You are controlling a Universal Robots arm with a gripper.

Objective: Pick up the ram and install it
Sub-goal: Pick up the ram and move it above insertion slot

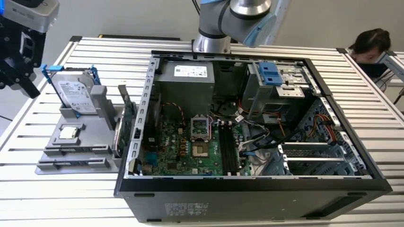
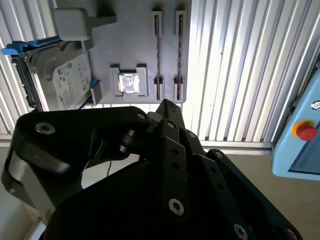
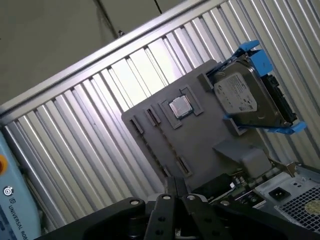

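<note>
**Supervisor:** Where do you stand on the ram job?

**Operator:** Going from the exterior view's left, my gripper hangs high above the near end of the grey parts tray, clear of everything on it. In both wrist views the fingertips are pressed together, and I see nothing green pinched between them.

**Supervisor:** So it isn't carrying the stick. What's on the tray?

**Operator:** The hard drive with blue rails stands upright at the far end. The processor chip lies flat in its pocket in the middle. The big expansion card stands on edge along the side next to the case. In the second wrist view the two narrow holder slots each hold a ram stick, seen edge-on as a thin dark line.

**Supervisor:** Is there any ram in the case?

**Operator:** I can't tell for certain. Further right, inside the open case, the motherboard lies flat, and its long memory slots run beside the processor socket. They read as dark strips from this angle, so a seated stick could be there, but I can't confirm it.

**Supervisor:** How would you rate progress?

**Operator:** I'd say the ram is still waiting on the tray. Nothing shows a pick under way. A person sits past the table's far corner, at the exterior view's right, well away from the arm.
</note>
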